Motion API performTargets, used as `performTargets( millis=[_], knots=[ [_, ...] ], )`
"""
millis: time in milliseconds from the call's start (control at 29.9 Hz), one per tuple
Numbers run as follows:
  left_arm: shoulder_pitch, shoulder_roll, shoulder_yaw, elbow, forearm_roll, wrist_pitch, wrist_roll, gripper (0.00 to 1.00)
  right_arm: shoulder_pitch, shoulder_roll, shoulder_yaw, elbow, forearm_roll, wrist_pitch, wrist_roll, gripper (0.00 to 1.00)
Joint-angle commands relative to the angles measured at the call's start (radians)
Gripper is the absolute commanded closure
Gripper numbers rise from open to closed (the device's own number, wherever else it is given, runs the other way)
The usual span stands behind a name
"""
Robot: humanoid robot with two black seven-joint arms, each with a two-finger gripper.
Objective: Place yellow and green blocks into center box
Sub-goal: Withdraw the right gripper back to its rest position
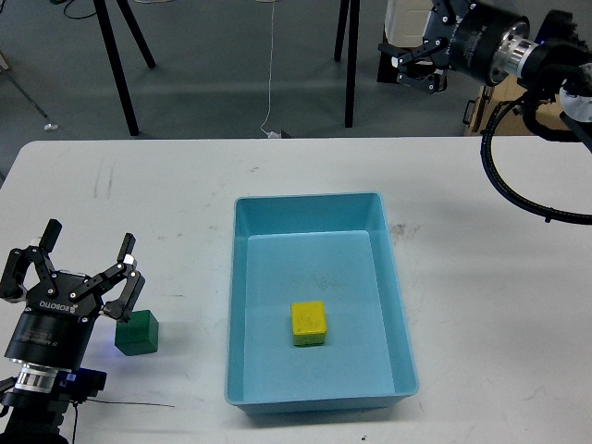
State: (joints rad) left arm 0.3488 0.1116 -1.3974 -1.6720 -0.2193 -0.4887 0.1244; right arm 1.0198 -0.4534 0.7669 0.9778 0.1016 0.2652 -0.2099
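A yellow block [308, 323] lies on the floor of the blue center box [242, 305], a little below its middle. A green block [139, 333] sits on the white table left of the box. My left gripper [83, 264] is open and empty at the lower left, with its right fingers just above and beside the green block, apart from it. My right gripper [413, 63] is open and empty, raised high at the top right, beyond the table's far edge.
The white table [481, 305] spreads around the box. Beyond its far edge are black tripod legs [118, 65], a black case [413, 65] and a wooden box [532, 97] on the floor. A thin cable [129, 405] lies by the front left.
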Motion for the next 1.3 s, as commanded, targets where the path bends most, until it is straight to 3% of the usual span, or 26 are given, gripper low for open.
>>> performTargets(
  millis=[0,167,468,702,869,1003,1170,1270],
  knots=[
    [-0.002,0.002,0.0,0.001,0.0,0.0,0.001,0.0,-0.172,-0.027,0.177,0.002,0.142,0.077,0.056,0.03],
    [-0.014,0.002,0.0,0.001,0.0,0.0,0.001,0.0,-0.41,-0.033,0.402,0.062,0.259,0.137,0.066,0.03],
    [-0.017,0.003,-0.014,0.0,-0.002,0.0,-0.009,0.0,-0.913,-0.013,0.65,0.384,0.282,0.178,0.098,0.03],
    [-0.017,0.002,-0.025,0.0,-0.003,0.0,-0.012,0.0,-1.286,0.197,0.75,0.59,0.283,0.223,0.107,0.03],
    [-0.045,-0.003,-0.041,0.0,-0.008,0.0,-0.014,0.0,-1.422,0.332,0.787,0.616,0.286,0.223,0.107,0.03],
    [-0.047,0.0,-0.069,0.0,-0.011,0.0,-0.011,0.0,-1.431,0.372,0.785,0.633,0.283,0.223,0.109,0.03],
    [-0.073,0.005,-0.188,0.046,-0.011,0.0,-0.015,0.0,-1.429,0.343,0.793,0.624,0.282,0.223,0.109,0.03],
    [-0.131,0.029,-0.271,0.095,-0.006,0.0,0.004,0.0,-1.431,0.325,0.798,0.625,0.282,0.223,0.109,0.03]
  ],
)
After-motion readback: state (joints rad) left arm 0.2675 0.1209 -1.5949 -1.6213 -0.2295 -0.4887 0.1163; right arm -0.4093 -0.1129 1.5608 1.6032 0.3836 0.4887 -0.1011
